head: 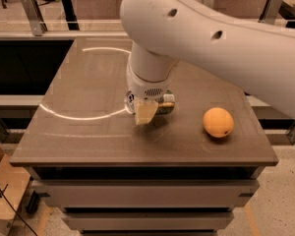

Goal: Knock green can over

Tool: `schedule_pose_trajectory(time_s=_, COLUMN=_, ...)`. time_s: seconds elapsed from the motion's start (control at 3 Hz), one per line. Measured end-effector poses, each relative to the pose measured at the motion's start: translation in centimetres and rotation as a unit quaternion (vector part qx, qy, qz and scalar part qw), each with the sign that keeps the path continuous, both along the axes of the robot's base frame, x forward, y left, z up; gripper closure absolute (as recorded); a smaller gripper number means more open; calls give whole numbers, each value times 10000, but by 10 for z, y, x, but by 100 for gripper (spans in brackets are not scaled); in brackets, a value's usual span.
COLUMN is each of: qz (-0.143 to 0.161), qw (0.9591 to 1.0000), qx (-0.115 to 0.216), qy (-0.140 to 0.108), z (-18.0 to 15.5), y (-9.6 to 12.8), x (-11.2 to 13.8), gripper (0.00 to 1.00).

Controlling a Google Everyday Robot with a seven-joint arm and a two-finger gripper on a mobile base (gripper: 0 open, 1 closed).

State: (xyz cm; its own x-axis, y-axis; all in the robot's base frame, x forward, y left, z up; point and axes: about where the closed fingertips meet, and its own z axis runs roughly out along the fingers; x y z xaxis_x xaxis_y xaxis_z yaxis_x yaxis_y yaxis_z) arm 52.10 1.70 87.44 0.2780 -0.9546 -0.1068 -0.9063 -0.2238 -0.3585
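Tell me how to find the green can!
Look at the brown table, near its middle, right under the big white robot arm. The green can peeks out beside the gripper, left of the orange. It is the only green thing in view; its neighbour is round and orange.
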Motion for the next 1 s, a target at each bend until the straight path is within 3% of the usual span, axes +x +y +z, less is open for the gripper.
schedule_pose_trajectory(time_s=0.33, qz=-19, qw=9989, qx=-451, qy=-96, z=-13, y=-3, x=0, gripper=14)
schedule_pose_trajectory(time_s=0.67, qz=-41, qw=9984, qx=-565, qy=-62, z=-17, y=-5, x=-2, gripper=0)
schedule_pose_trajectory(time_s=1.0, qz=-41, qw=9984, qx=-565, qy=-63, z=-17, y=-5, x=-2, gripper=0)
